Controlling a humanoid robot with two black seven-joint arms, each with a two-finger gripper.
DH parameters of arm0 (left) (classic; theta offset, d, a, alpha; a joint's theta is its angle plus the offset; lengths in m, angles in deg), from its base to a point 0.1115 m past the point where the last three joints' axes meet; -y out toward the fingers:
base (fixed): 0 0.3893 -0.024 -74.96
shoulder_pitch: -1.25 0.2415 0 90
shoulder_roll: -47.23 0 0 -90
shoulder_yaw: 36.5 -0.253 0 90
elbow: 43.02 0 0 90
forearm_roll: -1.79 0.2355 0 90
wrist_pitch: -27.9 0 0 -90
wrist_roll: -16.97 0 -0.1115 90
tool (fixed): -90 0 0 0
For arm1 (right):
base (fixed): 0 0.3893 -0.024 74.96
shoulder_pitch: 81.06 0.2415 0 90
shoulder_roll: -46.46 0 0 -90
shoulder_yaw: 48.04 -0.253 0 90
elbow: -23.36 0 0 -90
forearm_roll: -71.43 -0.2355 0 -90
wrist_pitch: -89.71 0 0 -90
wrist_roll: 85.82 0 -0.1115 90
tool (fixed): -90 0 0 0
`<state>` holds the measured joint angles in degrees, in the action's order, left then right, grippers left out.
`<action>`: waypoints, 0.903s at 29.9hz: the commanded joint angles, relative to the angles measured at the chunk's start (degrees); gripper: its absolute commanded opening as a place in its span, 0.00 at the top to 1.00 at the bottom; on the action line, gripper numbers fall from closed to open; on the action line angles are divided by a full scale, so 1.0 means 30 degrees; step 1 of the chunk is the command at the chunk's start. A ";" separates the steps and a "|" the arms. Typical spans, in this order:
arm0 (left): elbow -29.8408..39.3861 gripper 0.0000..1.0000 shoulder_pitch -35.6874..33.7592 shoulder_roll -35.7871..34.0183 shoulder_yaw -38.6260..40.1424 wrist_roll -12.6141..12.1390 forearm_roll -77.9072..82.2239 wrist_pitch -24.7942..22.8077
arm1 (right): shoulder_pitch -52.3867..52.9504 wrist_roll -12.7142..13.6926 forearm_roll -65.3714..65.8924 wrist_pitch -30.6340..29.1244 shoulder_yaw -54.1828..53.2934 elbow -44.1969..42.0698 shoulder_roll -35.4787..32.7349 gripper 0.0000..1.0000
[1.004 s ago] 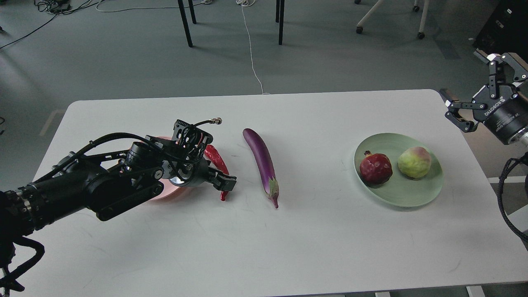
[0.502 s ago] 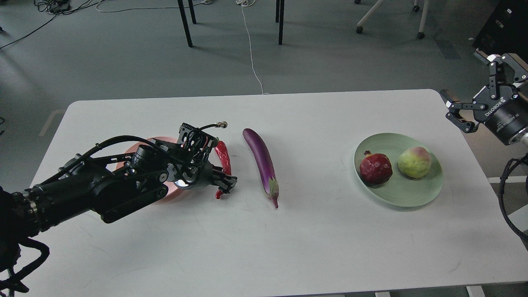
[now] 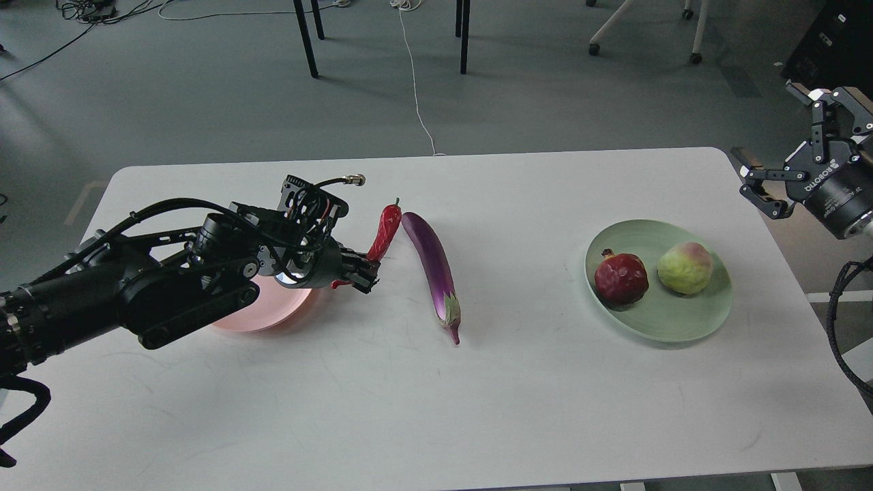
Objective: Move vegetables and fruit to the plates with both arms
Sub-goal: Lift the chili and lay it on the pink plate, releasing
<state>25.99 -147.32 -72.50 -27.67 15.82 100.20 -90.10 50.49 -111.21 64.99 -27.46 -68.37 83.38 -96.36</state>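
Note:
My left gripper (image 3: 360, 271) is shut on the lower end of the red chili pepper (image 3: 385, 231) and holds it up off the table, stem pointing up, just left of the purple eggplant (image 3: 432, 266), which lies on the white table. The pale pink plate (image 3: 254, 312) lies under and behind my left arm, mostly hidden. The mint green plate (image 3: 702, 308) at the right holds the dark red pomegranate (image 3: 620, 277) and the yellow-green fruit (image 3: 685, 268). My right gripper (image 3: 784, 153) is open and empty, raised beyond the table's right edge.
The white table (image 3: 477, 395) has rounded corners. Beyond its far edge are black table legs (image 3: 307, 37), chair bases and a white cable (image 3: 416, 88) on the grey floor.
My left gripper closed on the chili and lifted it off the table. The chili has swung upright. The left arm has pulled back a little to the left. The right arm has barely moved.

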 commanded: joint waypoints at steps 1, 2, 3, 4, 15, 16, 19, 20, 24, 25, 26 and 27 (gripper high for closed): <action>0.1923 0.81 -0.0692 -0.2827 0.0047 0.0265 -0.0284 0.0000 | 0.0096 -0.0001 0.0038 0.0004 0.0011 0.0004 0.0001 0.02; 0.2362 0.81 -0.0692 -0.3734 -0.0011 0.0469 -0.0285 0.0000 | 0.0125 -0.0001 0.0038 0.0004 0.0011 0.0004 0.0001 0.02; 0.2656 0.81 -0.0663 -0.4439 -0.0069 0.0616 -0.0285 0.0000 | 0.0155 -0.0001 0.0038 0.0004 0.0011 0.0004 0.0001 0.02; 0.2949 0.80 -0.0517 -0.5345 -0.0215 0.0763 -0.0285 0.0000 | 0.0184 -0.0001 0.0038 0.0004 0.0011 0.0004 0.0001 0.02; 0.2573 0.78 0.3348 -0.8168 -0.0217 0.1116 -0.0344 0.0162 | 0.0155 -0.0001 0.0155 0.0034 0.0040 -0.0025 0.0001 0.02; 0.2368 0.77 0.3641 -0.8051 -0.0217 0.1087 -0.0344 0.0540 | 0.0155 -0.0001 0.0155 0.0063 0.0040 0.0004 0.0001 0.02; 0.2308 0.73 0.3937 -0.7845 -0.0246 0.0911 -0.0373 0.1042 | 0.0184 -0.0001 0.0155 0.0150 0.0040 0.0062 0.0001 0.02; 0.2308 0.72 0.4024 -0.7816 -0.0217 0.0824 -0.0373 0.1100 | 0.0184 -0.0001 0.0155 0.0151 0.0040 0.0062 0.0001 0.02; 0.2278 0.69 0.4084 -0.7640 -0.0217 0.0793 -0.0402 0.1247 | 0.0184 -0.0001 0.0155 0.0151 0.0040 0.0062 -0.0028 0.02; 0.2075 0.42 0.4084 -0.7321 -0.0071 0.0793 -0.0431 0.1857 | 0.0184 -0.0001 0.0155 0.0151 0.0069 0.0033 -0.0057 0.02; 0.1957 0.32 0.4113 -0.7289 -0.0041 0.0851 -0.0431 0.2124 | 0.0155 -0.0001 0.0155 0.0151 0.0070 0.0033 -0.0174 0.02; 0.1956 0.21 0.4113 -0.7259 -0.0012 0.0939 -0.0460 0.2358 | 0.0126 -0.0001 0.0155 0.0151 0.0070 0.0033 -0.0262 0.02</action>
<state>32.43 -135.07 -94.91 -28.08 18.23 98.94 -85.23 51.01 -111.21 65.45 -27.00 -68.22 83.56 -96.59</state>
